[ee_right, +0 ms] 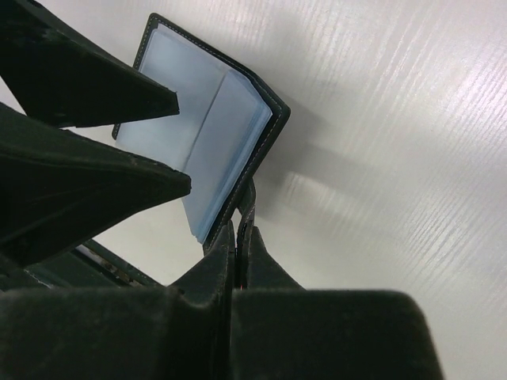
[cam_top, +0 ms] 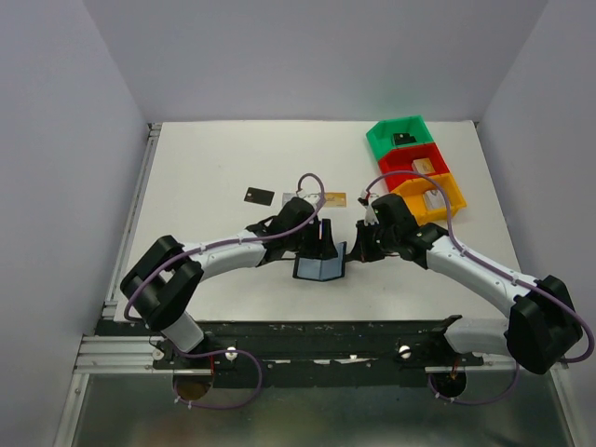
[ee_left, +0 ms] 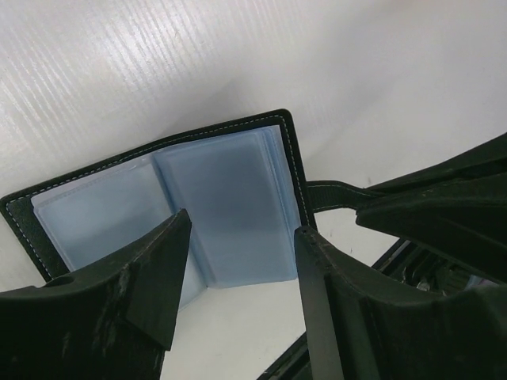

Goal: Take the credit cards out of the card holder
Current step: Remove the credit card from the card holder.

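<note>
Right fingers pinch the strap of the card holder; left fingers spread wide above it. The grip looks slight: a slip would shut the holder.

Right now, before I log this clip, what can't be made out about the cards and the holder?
- Cards left in the card holder: left wrist view, the left gripper covers the lower pockets; the rest is hazy blue-grey.
- Cards already out: top view shows a black card and a gold card; the left arm's cable partly hides a pale card between them.
- What lies in the bins: top view, too small.
</note>
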{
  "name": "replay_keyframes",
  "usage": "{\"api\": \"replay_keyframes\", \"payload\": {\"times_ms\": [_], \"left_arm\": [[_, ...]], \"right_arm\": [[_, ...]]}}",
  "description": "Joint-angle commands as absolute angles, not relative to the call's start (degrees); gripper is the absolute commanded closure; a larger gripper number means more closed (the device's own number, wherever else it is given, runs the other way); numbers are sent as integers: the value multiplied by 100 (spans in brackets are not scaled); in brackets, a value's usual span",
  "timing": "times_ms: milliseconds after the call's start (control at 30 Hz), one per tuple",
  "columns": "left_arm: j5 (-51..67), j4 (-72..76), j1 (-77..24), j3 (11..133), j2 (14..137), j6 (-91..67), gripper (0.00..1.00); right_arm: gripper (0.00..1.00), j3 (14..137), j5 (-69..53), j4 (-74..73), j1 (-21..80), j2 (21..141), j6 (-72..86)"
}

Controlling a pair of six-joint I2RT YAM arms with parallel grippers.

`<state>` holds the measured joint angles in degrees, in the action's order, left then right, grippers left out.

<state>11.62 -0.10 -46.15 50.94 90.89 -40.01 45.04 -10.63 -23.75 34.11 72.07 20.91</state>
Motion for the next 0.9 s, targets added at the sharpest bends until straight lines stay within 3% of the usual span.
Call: {"api": "replay_keyframes", "payload": {"times_ms": [0, 200, 433, 867], "left_arm": [[1169, -237, -4658, 5238, 9290, -3823, 35], [1186, -255, -4728, 5317, 9413, -3779, 35], [1143, -325, -4869, 5458, 9466, -3683, 29], [871, -484, -4939, 5450, 9405, -3718, 30]], "right_arm": [[100, 4456, -1151, -2250, 3393, 7163, 2021], [100, 4474, -1204, -2250, 3393, 7119, 2013], [100, 4456, -1248, -2259, 3393, 7102, 2039], [100, 4412, -1230, -2232, 3392, 7058, 2048]]}}
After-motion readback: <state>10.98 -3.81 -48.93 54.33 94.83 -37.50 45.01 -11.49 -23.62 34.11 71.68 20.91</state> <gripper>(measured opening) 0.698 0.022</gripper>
